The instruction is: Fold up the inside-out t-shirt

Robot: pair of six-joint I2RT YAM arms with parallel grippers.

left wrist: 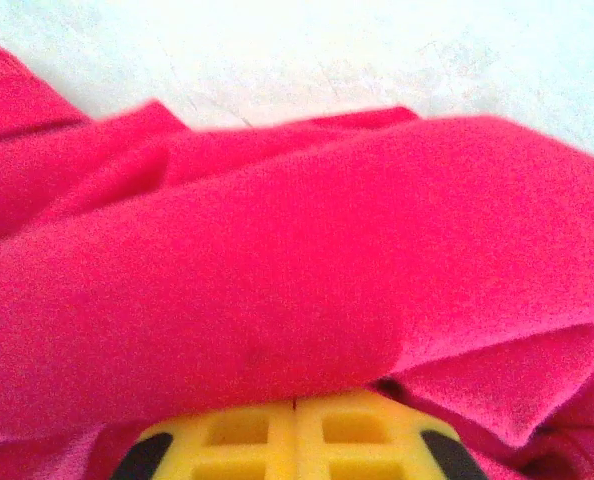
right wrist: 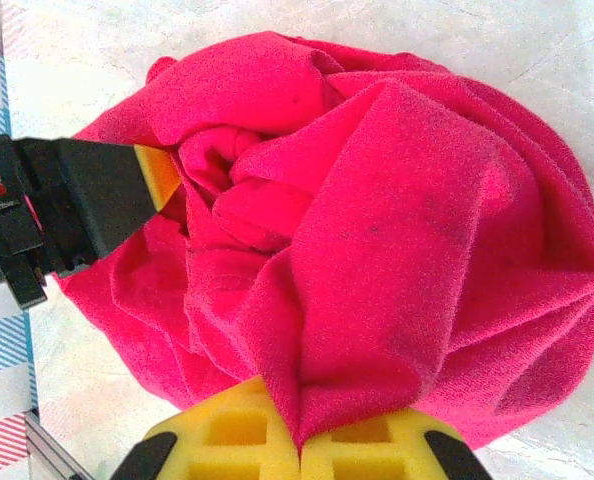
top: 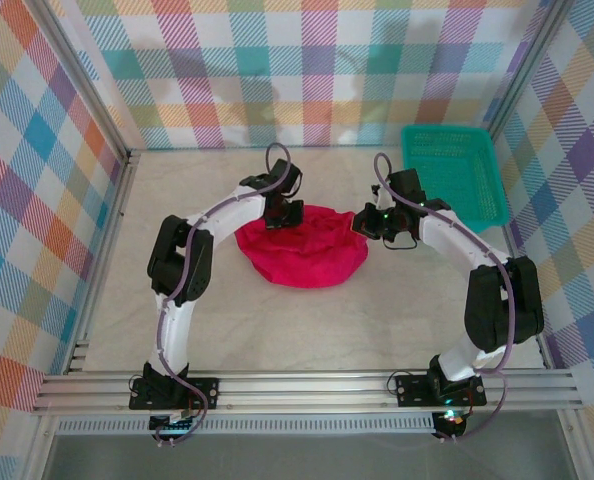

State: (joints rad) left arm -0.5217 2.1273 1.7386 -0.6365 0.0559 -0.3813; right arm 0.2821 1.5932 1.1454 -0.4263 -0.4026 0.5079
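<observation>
The left end effector (left wrist: 295, 432) is clenched, pads together, on a fold of the inside-out t-shirt (top: 302, 250); the right end effector (right wrist: 299, 440) pinches another fold at the opposite edge; between them the shirt lies as a crumpled red heap on the bench (top: 377, 320), apart from the teal basket (top: 455, 170); nothing is spread flat or folded, so I judge the task barely begun; flattening and folding remain.

A pale, marbled counter (top: 307, 320) lies evenly lit. Pastel plaid cloth walls (top: 277, 80) rise beyond its far edge and along both sides. A teal basket (top: 452, 175) sits in its far right corner, and a metal rail (top: 307, 385) lines its near edge.
</observation>
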